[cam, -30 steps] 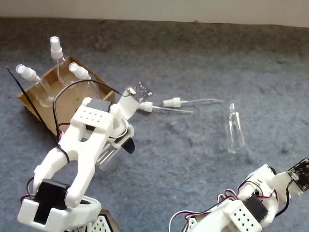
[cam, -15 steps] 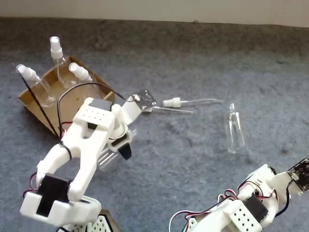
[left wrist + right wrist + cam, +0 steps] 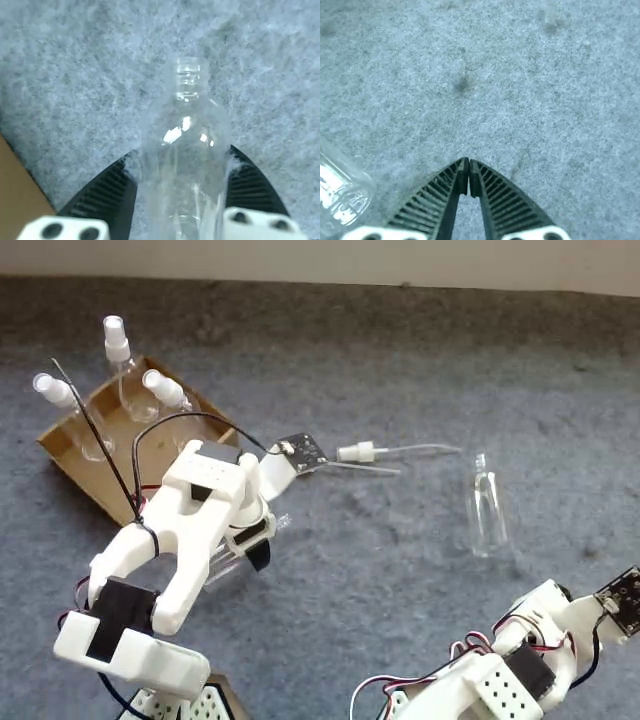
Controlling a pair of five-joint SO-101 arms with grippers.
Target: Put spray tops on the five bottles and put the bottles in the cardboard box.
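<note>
Clear plastic bottle [image 3: 186, 135], uncapped, clamped between the left fingers [image 3: 112, 185].
Likely light, slick and squashy, so a gentle mid-body hold suits; it lies at 8 o'clock on the worktop [image 3: 400, 570], cardboard box [image 3: 205, 405] at 10 o'clock; right fingers [image 3: 445, 200] pressed together, empty.

No readable text, labels, numbers or signs anywhere; none on bottles.
</note>
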